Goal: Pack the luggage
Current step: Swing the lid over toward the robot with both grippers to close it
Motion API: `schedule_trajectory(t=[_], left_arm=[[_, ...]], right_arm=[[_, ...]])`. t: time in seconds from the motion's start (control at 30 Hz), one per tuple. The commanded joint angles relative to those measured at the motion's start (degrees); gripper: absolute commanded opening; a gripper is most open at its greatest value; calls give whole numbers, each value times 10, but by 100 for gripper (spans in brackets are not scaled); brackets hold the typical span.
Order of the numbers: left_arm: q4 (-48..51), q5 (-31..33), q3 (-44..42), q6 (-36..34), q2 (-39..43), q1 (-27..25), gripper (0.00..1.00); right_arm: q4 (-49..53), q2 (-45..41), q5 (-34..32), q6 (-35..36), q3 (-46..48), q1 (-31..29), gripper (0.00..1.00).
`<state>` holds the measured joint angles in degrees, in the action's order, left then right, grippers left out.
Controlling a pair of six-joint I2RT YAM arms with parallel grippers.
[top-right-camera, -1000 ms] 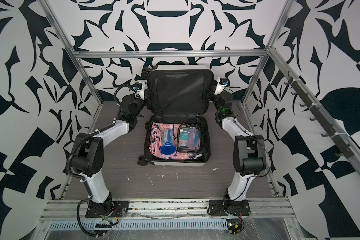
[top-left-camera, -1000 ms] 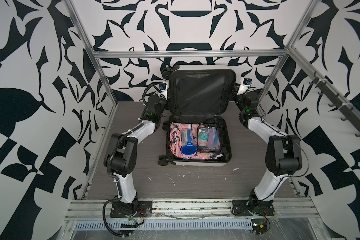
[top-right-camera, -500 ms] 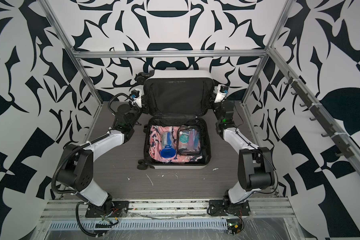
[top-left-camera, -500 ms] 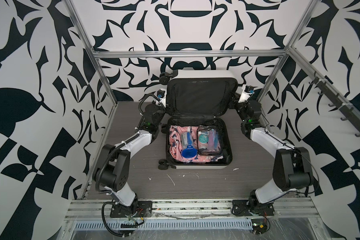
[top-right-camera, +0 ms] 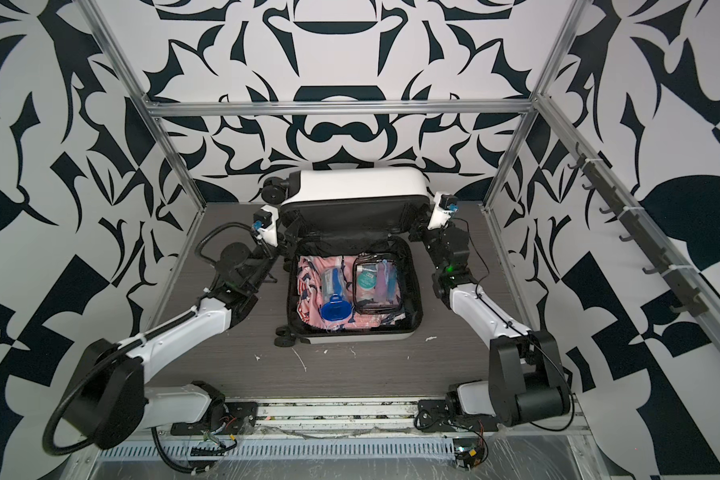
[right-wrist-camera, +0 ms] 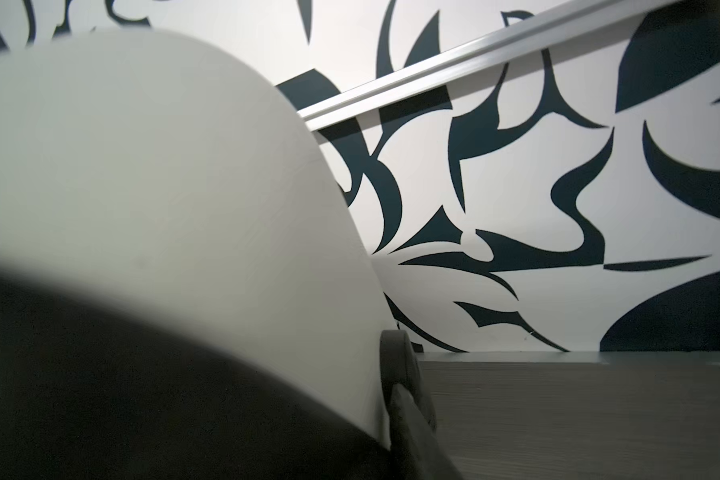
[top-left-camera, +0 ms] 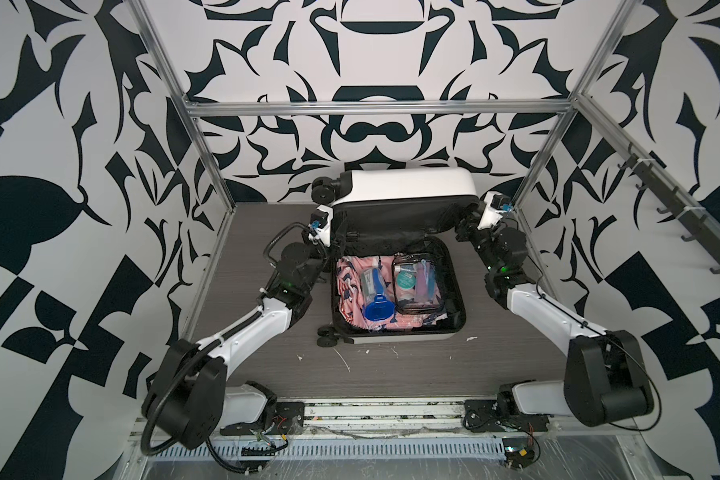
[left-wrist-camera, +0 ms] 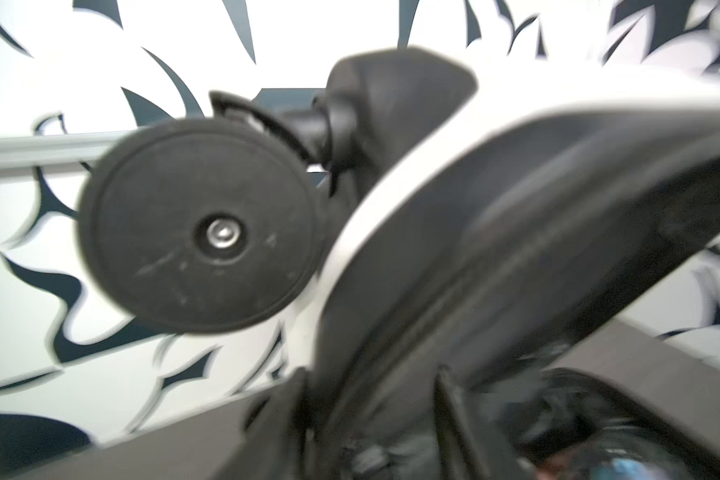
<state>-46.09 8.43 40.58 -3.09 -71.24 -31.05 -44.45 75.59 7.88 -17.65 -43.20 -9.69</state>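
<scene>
**Q:** Luggage (top-left-camera: 404,189): where is it, and how does it sit?

**A:** It is a small white hard-shell case, lying open toward the far edge of the grey table (top-left-camera: 391,374), about midway between the side edges. The base lies flat. The lid leans forward over it, roughly half closed, with the white shell up and the black lining facing down.

**Q:** What is inside?

**A:** Pink patterned cloth (top-left-camera: 350,286) covers the bottom of the base. On it lies a clear item with a broad blue end (top-left-camera: 376,309). Just beside that is a clear black-trimmed pouch (top-left-camera: 418,286) holding a teal round tin and other small things.

**Q:** How would it handle?

**A:** The shell looks stiff and smooth, so it is probably slippery. The lid swings on its hinge and likely weighs little. Its two side edges seem the best places to hold. The pouch stands highest and may resist closing.

**Q:** And the fingers?

**A:** The left fingers (left-wrist-camera: 285,419) are at the lid's edge, near a black wheel (left-wrist-camera: 196,224). The right fingers (right-wrist-camera: 408,415) are at the opposite edge. Both close views are blurred or blocked. The left pair stands partly open, but I cannot tell how wide the right pair stands or whether either pair grips the lid.
</scene>
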Motion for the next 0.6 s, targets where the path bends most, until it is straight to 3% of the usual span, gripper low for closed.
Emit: schedule_trajectory(t=[0.0,0.1,0.23,0.57], left_arm=[[-6,10,-45,33,71,-23,70],[29,37,-99,80,126,-35,73],[92,35,-139,133,185,-41,68],[379,-7,-146,290,307,-42,62]], right_arm=[[-32,-56,-5,-2,37,-12,47],[-23,-97,-23,-8,85,-14,49],[21,-144,-38,-18,130,-15,49],[289,-278,-113,-91,155,-15,47]])
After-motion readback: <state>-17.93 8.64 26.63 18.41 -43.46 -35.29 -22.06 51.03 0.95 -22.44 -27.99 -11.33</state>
